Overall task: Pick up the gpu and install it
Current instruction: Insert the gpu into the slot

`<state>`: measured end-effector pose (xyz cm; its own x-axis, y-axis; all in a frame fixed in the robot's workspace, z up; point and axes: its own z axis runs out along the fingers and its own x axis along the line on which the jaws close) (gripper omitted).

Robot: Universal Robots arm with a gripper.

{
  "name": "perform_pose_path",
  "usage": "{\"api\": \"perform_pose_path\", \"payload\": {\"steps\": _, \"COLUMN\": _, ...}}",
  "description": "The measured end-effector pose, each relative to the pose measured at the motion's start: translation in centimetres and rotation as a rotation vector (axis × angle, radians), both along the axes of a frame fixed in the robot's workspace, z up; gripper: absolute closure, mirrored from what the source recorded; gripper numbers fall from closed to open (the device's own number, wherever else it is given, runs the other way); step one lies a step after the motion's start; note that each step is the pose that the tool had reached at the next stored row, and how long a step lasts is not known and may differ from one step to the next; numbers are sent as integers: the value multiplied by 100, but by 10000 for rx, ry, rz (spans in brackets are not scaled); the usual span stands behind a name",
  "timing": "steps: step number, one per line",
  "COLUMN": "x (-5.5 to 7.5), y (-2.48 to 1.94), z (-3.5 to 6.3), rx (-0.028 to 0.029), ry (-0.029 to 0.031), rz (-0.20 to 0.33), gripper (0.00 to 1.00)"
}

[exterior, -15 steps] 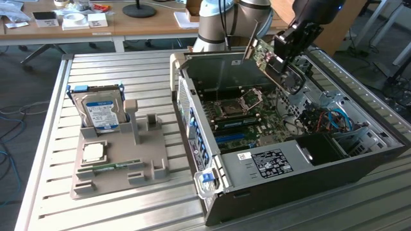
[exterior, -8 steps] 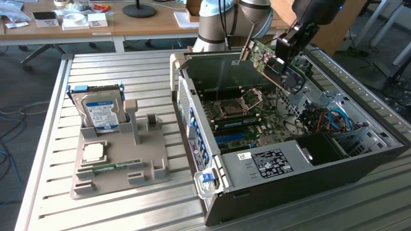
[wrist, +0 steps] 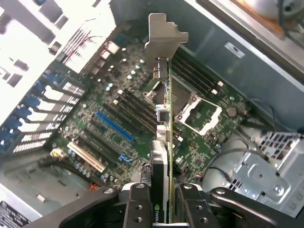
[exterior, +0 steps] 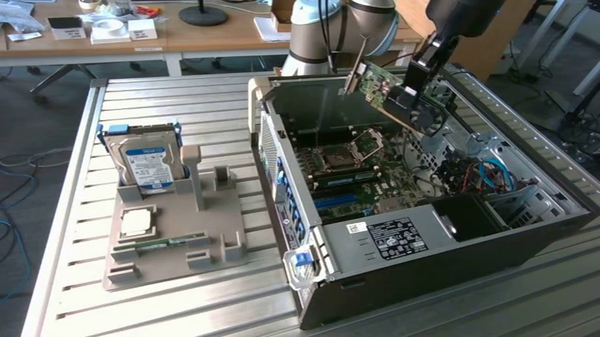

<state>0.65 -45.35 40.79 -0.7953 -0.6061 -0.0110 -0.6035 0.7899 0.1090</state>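
In the exterior view, a grey fixture tray (exterior: 173,239) is seen on the slatted table (exterior: 75,309), at about nine o'clock from the open computer case (exterior: 440,239). A hard drive (exterior: 145,165) with a blue label is stood upright at the tray's twelve o'clock end. A square chip (exterior: 138,223) and a thin memory stick (exterior: 164,244) are laid nearer its six o'clock end. Inside the case the motherboard (exterior: 361,172) is exposed. Towards one o'clock over the case, the gpu (exterior: 394,95) is held clear of the motherboard and tilted, with its silver bracket (exterior: 356,67) at the card's eleven o'clock end. The gripper (exterior: 424,88) is clamped on the card's black cooler end, with one finger pressed to each face. In the wrist view the gpu (wrist: 165,118) is seen edge-on between the fingers (wrist: 137,206), above the motherboard, with a blue slot (wrist: 114,127) to one side and the processor socket (wrist: 202,114) to the other.
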Motion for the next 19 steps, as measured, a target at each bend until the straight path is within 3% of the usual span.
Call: {"api": "perform_pose_path", "payload": {"steps": 19, "x": 0, "y": 0, "z": -27, "rx": 0, "ry": 0, "rz": 3354, "gripper": 73}}
